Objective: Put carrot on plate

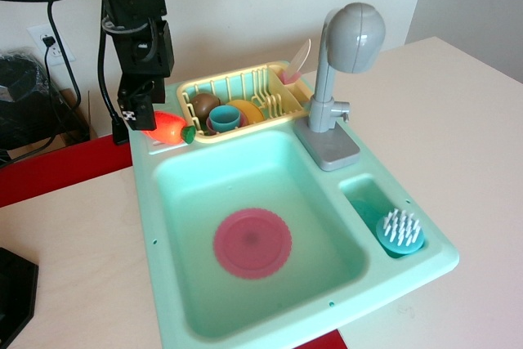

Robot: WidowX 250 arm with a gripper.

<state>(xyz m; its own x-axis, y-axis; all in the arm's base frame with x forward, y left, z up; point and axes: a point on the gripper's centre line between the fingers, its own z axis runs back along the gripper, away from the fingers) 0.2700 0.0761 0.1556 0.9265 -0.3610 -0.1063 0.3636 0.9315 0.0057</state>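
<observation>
Upper left, against a cream wall (245, 6) with an outlet (45, 38), a black gripper (137, 114) overlaps the carrot (167, 129) on the mint toy sink's (172, 300) rim; finger state unclear. Red-pink plate (252, 243) lies mid-basin, well apart, on a pale wooden table (458, 145).

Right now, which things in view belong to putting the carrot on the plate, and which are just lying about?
Part of the job:
carrot on the sink's back left rim
plate in the basin
hand at the carrot

Just lying about:
drying rack
teal cup
brown round toy
orange-yellow dish
faucet
scrub brush
</observation>
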